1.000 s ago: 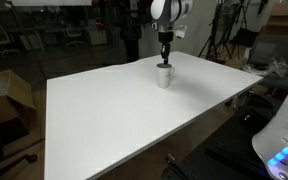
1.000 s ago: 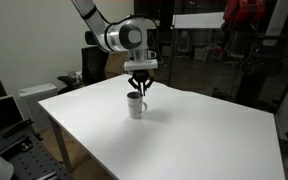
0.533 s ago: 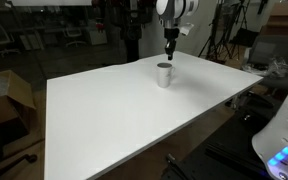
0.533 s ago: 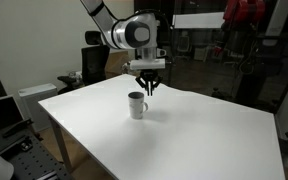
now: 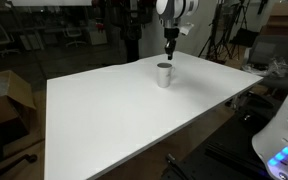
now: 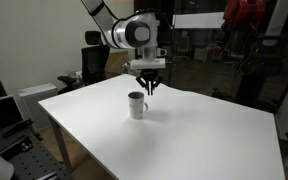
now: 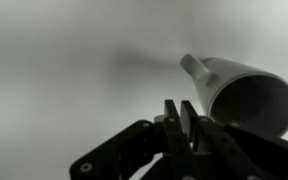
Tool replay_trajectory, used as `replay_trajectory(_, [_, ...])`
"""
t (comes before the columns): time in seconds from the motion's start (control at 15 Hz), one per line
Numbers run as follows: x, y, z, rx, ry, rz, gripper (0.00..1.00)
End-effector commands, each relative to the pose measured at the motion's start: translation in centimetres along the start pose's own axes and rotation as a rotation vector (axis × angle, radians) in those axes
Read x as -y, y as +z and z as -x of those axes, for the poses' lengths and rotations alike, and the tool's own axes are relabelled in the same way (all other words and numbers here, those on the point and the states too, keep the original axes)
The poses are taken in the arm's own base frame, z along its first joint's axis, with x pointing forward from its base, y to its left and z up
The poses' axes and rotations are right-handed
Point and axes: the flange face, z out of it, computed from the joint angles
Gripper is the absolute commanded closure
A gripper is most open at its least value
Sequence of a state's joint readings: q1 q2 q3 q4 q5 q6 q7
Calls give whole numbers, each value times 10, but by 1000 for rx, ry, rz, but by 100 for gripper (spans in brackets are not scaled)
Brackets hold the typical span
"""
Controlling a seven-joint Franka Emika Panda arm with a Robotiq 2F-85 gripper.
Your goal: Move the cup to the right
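Note:
The small white cup [image 5: 164, 74] stands upright on the white table [image 5: 114, 120] toward its far side; it also shows in an exterior view [image 6: 136, 105]. In the wrist view the cup [image 7: 239, 95] sits at the right with its dark opening toward the camera and a small handle on its left side. My gripper [image 5: 169, 55] hangs above and a little beside the cup, apart from it, as an exterior view [image 6: 147, 88] also shows. Its fingers [image 7: 181, 118] are nearly closed and hold nothing.
A cardboard box [image 5: 6, 92] stands off the table's side. Tripods and chairs [image 5: 224, 40] stand behind the table. A white device with a blue light [image 5: 282, 150] is at the near corner. A glass partition [image 6: 224, 55] runs behind the table.
The gripper has shifted a little sideways at about the same height. The cup has not moved. In the last half second nothing moved.

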State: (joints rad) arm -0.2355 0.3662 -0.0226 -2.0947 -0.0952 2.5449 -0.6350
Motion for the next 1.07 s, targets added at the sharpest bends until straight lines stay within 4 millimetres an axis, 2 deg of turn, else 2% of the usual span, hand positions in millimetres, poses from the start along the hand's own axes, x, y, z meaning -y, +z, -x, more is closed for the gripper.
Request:
replay_trajectory(0.0, [0,-1,0,1,0,0,88])
replay_trajectory(0.4, [0,-1,0,1,1,0,88])
replay_trajectory(0.47, [0,1,0,7,1,-2,97])
replay_trajectory(0.67, [2,8,-1,21,-4,-19,97])
replay_trajectory(0.73, [4,9,-1,25,-11,-24,63])
replay_trajectory(0.87, [6,10,-2,34,-21,-26,56])
replay_trajectory(1.0, [9,6,-3,37,-31,-18,42])
